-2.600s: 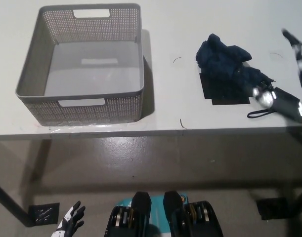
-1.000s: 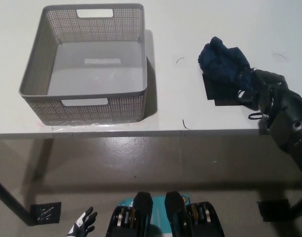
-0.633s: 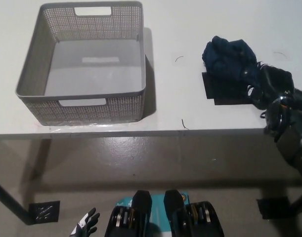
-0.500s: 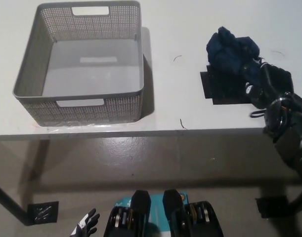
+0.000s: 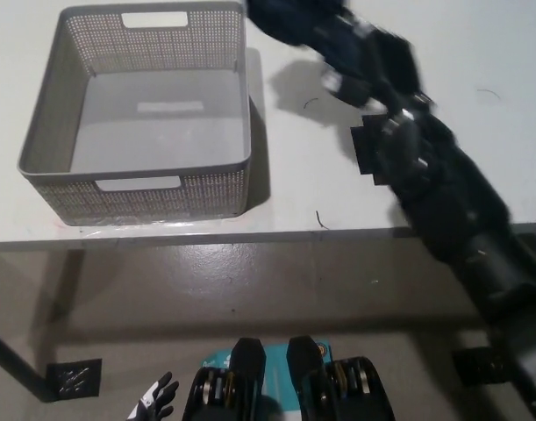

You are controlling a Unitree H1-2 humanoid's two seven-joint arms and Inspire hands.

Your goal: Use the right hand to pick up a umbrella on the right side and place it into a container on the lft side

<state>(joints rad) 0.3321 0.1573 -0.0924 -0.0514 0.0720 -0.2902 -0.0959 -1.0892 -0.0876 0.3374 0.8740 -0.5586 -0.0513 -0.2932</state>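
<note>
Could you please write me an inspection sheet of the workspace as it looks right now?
Surface: white table, a few thin dark marks on it.
Job's things: grey basket at the table's left, nothing inside; dark blue umbrella carried in the air near the basket's right rear corner, blurred.
Clutter: black square patch on the table, partly hidden by the arm.
Hands: right hand raised over the table, shut on the umbrella; left hand low at the bottom left, fingers apart, holding nothing.
Cables: nothing seen.
Surroundings: grey floor below the table edge, a dark table leg at the lower left.
</note>
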